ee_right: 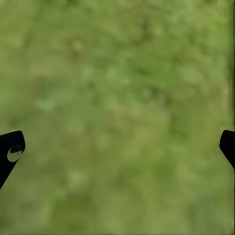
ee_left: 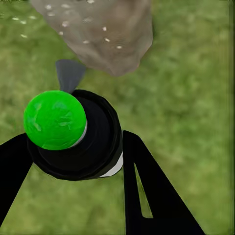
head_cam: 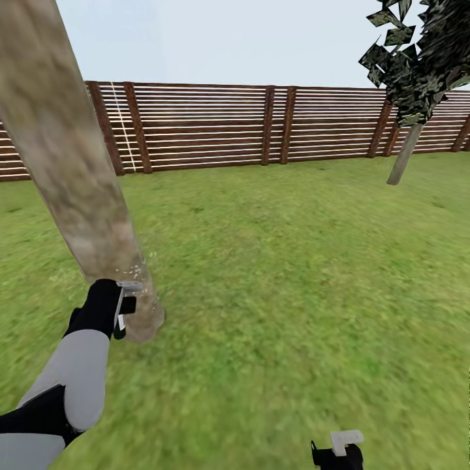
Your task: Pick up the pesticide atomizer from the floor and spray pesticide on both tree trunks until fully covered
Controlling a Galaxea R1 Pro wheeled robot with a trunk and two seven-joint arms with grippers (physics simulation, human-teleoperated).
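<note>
We see the left claw (ee_left: 73,161) pinching the atomizer (ee_left: 81,142) between its two black fingers (ee_left: 152,191), with the tree trunk (head_cam: 78,189) just ahead of it, near its base. The atomizer is a black bottle with a round green cap (ee_left: 55,120) and a small white patch. Whitish specks of pesticide (head_cam: 134,271) dot the trunk's mottled grey-brown bark just beyond the claw. The right claw (ee_right: 117,152) hangs spread wide over the grass (head_cam: 294,261). A brown slat fence (head_cam: 215,124) closes off the lawn far ahead.
</note>
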